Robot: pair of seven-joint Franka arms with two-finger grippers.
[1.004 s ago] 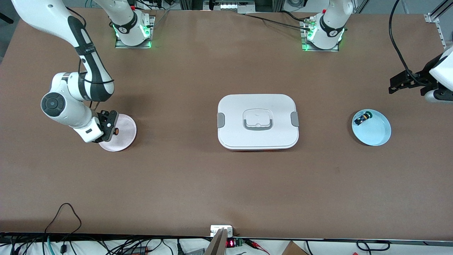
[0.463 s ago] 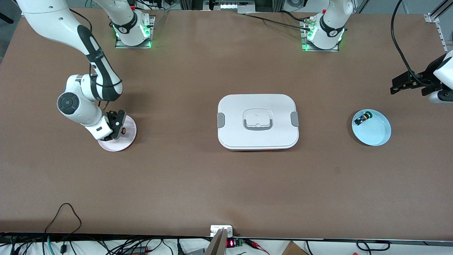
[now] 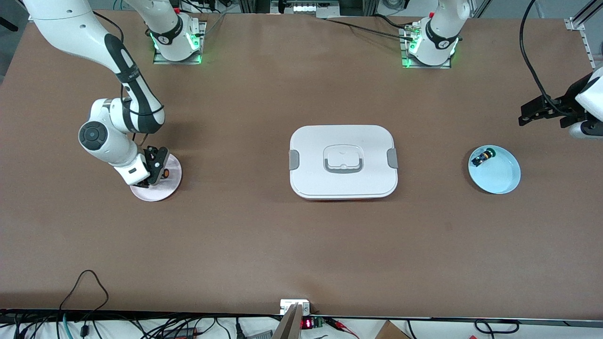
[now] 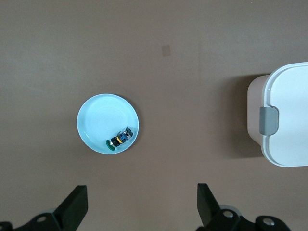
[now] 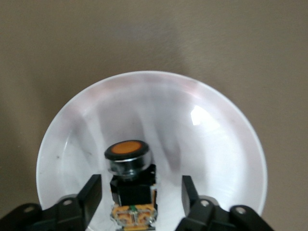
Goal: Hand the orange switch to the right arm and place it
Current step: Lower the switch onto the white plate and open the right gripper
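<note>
The orange switch [image 3: 166, 173] lies on a pale pink plate [image 3: 160, 190] at the right arm's end of the table. In the right wrist view the switch [image 5: 129, 159] shows its orange cap, black body and tan rear block. My right gripper [image 3: 158, 168] is low over this plate. It is open [image 5: 140, 192], with a finger on each side of the switch and a gap at both sides. My left gripper [image 3: 524, 113] is open and empty [image 4: 142, 204], up in the air over the table's edge at the left arm's end.
A light blue plate [image 3: 501, 179] holds a green-capped switch [image 3: 483, 157] below the left gripper; the left wrist view shows this plate [image 4: 98, 118] too. A white lidded box [image 3: 343, 161] sits mid-table.
The right arm moved down toward the switch on the pink plate, its gripper opening. The left gripper barely shifted.
</note>
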